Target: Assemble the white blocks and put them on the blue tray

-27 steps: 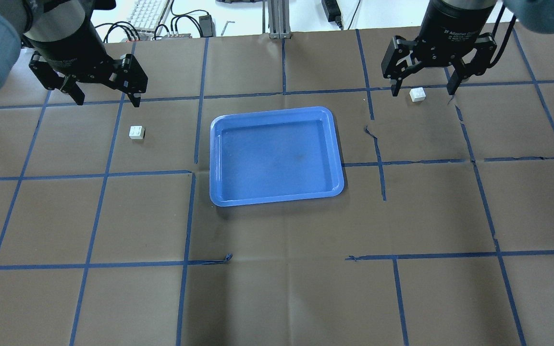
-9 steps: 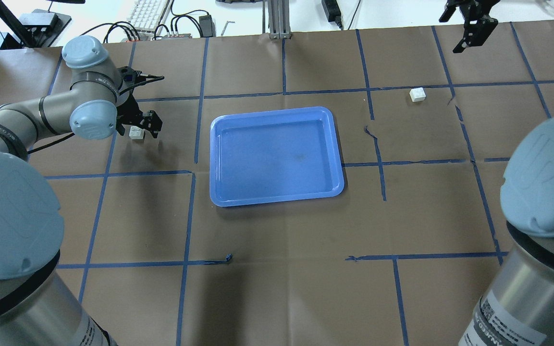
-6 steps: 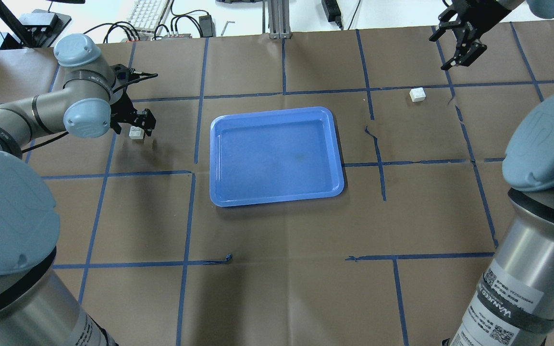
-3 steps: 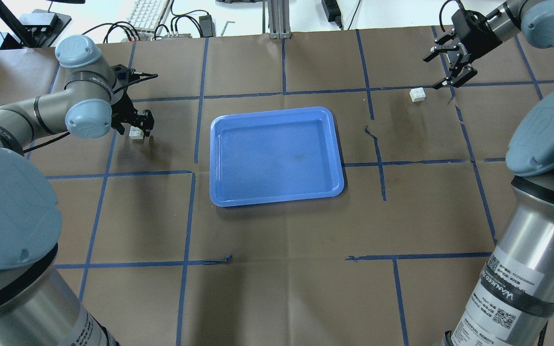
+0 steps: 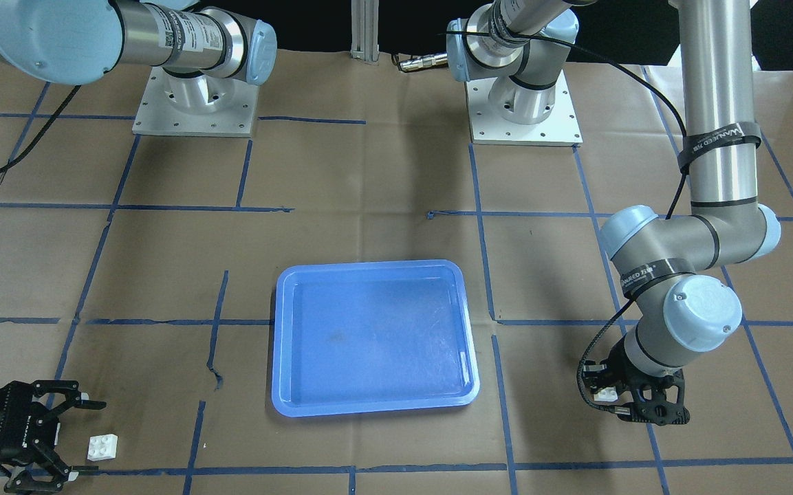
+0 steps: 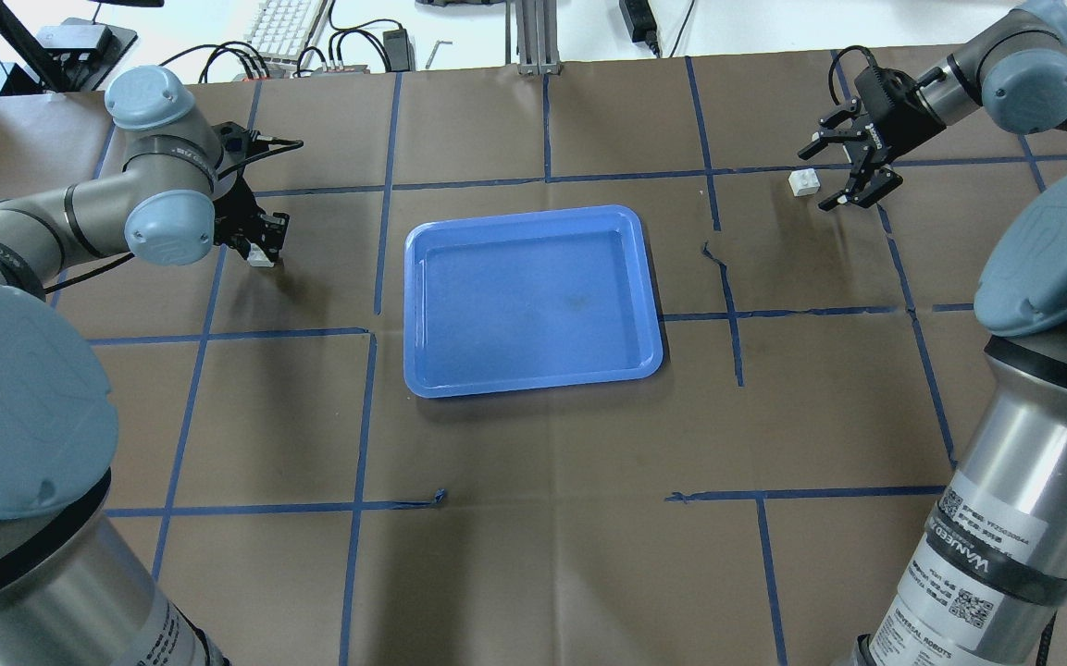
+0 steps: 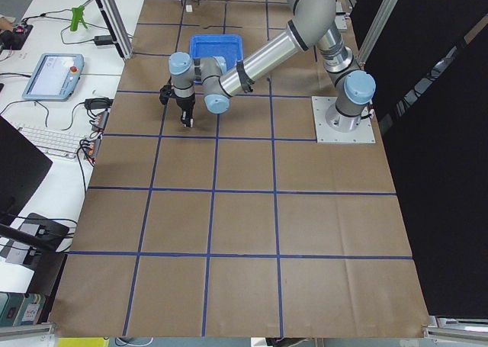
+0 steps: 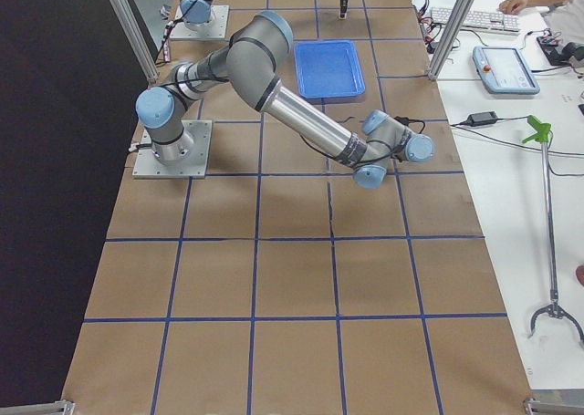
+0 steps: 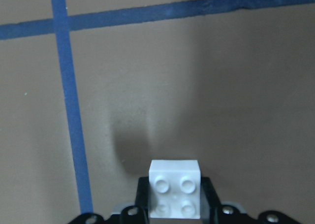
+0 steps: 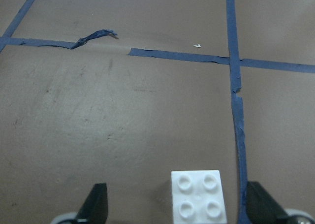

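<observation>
The blue tray (image 6: 415,375) lies mid-table with nothing in it; it also shows in the front view (image 5: 285,405). One white block (image 6: 263,258) sits left of the tray. My left gripper (image 6: 261,244) is down on it, and in the left wrist view its fingers (image 9: 143,197) press both sides of that block (image 9: 175,189). The other white block (image 6: 803,182) lies far right on the paper. My right gripper (image 6: 816,181) is open and low, with this block (image 10: 199,197) between its spread fingers (image 10: 96,204), touching neither.
The table is brown paper with a blue tape grid and a torn tape strip (image 6: 723,268) right of the tray. A keyboard and cables (image 6: 288,28) lie past the far edge. Both arm bases (image 5: 193,103) stand behind the tray in the front view.
My left gripper has closed in on the left block. My right gripper has swung down from the far right corner and now straddles the right block. Neither block nor the tray has moved.
</observation>
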